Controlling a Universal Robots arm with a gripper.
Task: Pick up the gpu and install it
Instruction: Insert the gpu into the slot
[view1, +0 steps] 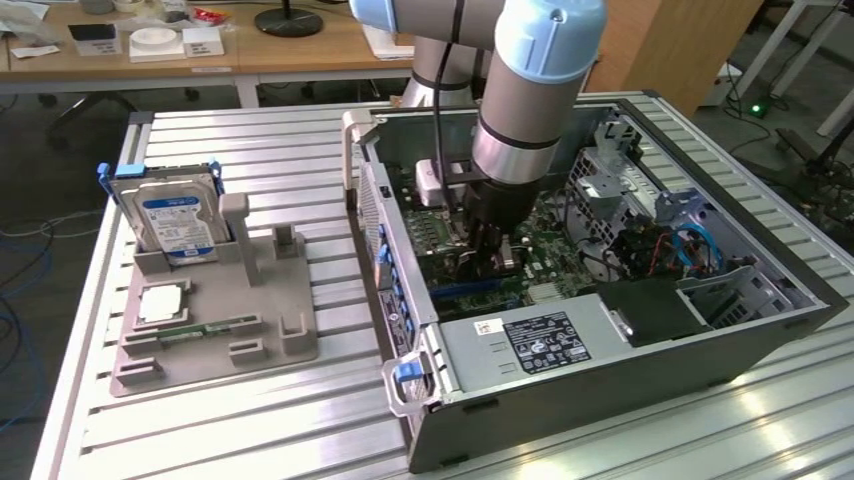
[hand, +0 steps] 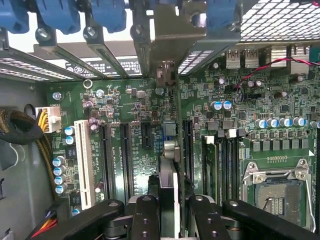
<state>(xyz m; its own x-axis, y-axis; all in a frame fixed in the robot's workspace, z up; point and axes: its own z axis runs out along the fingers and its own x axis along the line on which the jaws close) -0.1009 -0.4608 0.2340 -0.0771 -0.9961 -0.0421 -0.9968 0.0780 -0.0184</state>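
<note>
Grey parts tray (view1: 214, 330) holding a blue-labelled hard drive (view1: 176, 225); open computer case (view1: 601, 360); gripper (hand: 170, 200) clamped on the gpu (hand: 169, 150), edge-on above the green motherboard (hand: 280, 125), metal bracket against the case's rear slots.

Even, bright overhead light; glare streaks the ribbed surface (view1: 747, 420) near the case. The motherboard (hand: 130, 100) appears sharp, the claw's fingers (hand: 147, 220) too.

- gpu (hand: 169, 165): thin dark card, seen edge-on, standing upright over the green board
- silvery metal bracket end up at the case's rear slots
</note>
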